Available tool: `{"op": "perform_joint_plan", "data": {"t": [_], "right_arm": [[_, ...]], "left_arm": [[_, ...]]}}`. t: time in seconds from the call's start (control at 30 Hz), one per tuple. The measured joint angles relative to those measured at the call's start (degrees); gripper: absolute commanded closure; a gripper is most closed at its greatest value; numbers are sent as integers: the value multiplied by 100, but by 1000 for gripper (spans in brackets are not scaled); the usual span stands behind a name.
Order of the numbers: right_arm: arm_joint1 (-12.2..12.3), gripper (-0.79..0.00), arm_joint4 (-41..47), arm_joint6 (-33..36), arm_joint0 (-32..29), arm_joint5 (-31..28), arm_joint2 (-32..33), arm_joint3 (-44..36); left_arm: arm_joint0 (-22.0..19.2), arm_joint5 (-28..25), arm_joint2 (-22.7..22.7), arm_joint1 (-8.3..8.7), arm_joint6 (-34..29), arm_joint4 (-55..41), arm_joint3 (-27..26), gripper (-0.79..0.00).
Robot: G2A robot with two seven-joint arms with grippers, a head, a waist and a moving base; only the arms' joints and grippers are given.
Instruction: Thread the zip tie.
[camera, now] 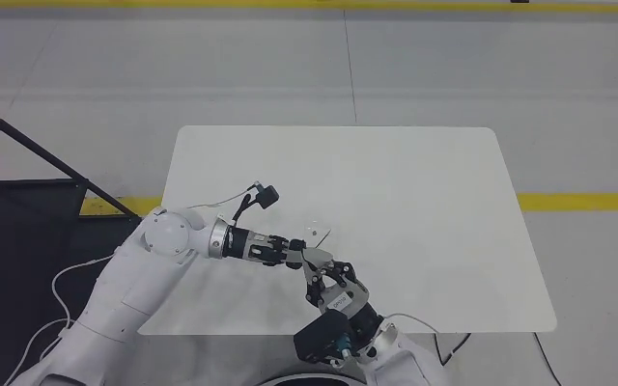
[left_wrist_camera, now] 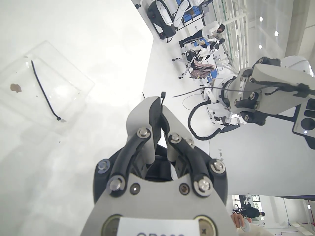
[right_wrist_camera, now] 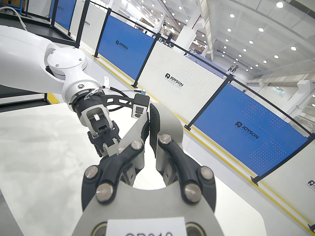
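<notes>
The left pincer [left_wrist_camera: 160,105] is pressed narrow and holds a black zip tie [left_wrist_camera: 163,96] between its pads. The small square head of the tie sticks out just past the fingertips.

The right pincer [right_wrist_camera: 150,114] is also closed, and in its own wrist view the two pads meet with almost no gap. In the left wrist view a thin dark strap tail [left_wrist_camera: 194,92] comes out from this pincer. Its free tip points toward the head of the zip tie, near it but not touching. I cannot tell if this tail and the head belong to the same tie.

In the top view the two pincers meet tip to tip above the tabletop [camera: 435,193], at about 8 o'clock from its middle. The left arm comes in from 9 o'clock and the right arm from 5 o'clock.

A clear plastic tray [left_wrist_camera: 73,74] lies flat on the tabletop, just beside the pincers at about 1 o'clock from them. In it lies a spare zip tie [left_wrist_camera: 43,90], black and slightly curved, apart from both pincers. A small brown spot [left_wrist_camera: 16,87] is also on the tray, beside the spare tie.
</notes>
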Motion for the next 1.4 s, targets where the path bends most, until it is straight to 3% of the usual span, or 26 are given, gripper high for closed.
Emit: {"op": "perform_joint_plan", "data": {"t": [1.4], "right_arm": [[152, 0, 38, 372, 242, 280, -208, 73]], "left_arm": [[0, 0, 0, 0, 0, 0, 0, 0]]}}
